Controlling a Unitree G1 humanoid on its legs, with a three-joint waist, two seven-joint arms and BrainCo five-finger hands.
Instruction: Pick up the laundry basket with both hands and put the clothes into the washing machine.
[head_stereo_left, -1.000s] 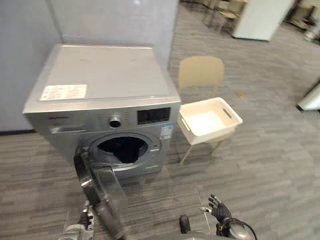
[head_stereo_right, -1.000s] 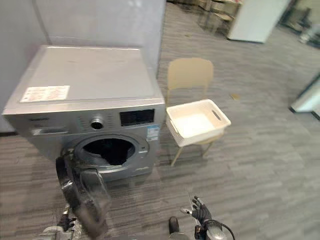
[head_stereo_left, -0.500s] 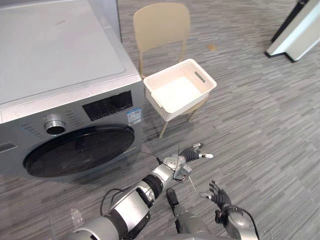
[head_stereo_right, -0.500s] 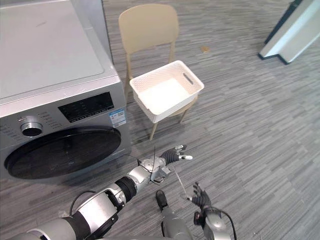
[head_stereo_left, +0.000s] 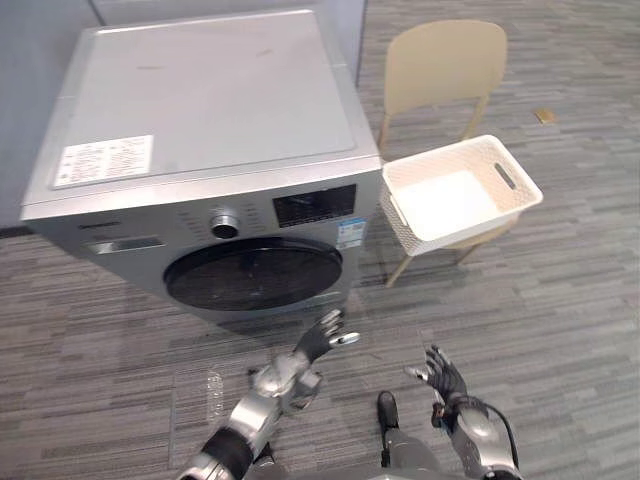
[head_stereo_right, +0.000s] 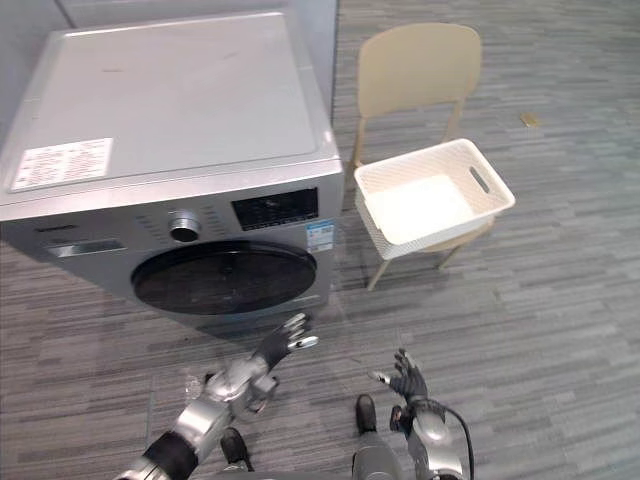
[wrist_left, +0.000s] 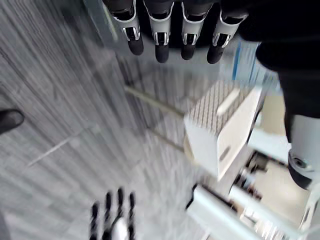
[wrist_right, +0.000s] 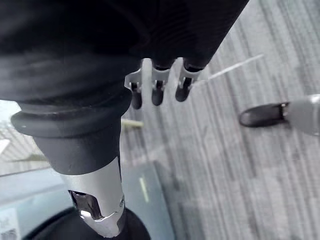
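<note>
The white laundry basket (head_stereo_left: 460, 195) rests on a beige chair (head_stereo_left: 445, 65) right of the silver washing machine (head_stereo_left: 215, 110); its inside looks bare and white. The washer's dark round door (head_stereo_left: 255, 275) is shut. My left hand (head_stereo_left: 318, 338) hovers low in front of the door, open, its fingers (wrist_left: 160, 35) straight and holding nothing. My right hand (head_stereo_left: 445, 378) is open near the floor to the right, fingers (wrist_right: 157, 90) spread, well short of the basket. The left wrist view also shows the basket (wrist_left: 220, 125) and the right hand (wrist_left: 112, 220).
A grey wall (head_stereo_left: 40, 90) stands behind the washer. Striped grey carpet (head_stereo_left: 560, 320) spreads in front and to the right. A small tan scrap (head_stereo_left: 545, 117) lies on the floor beyond the chair.
The camera has swung, so the whole washer shows again. Its door, open one second ago, is shut. My left arm has drawn back from its reach to the right.
</note>
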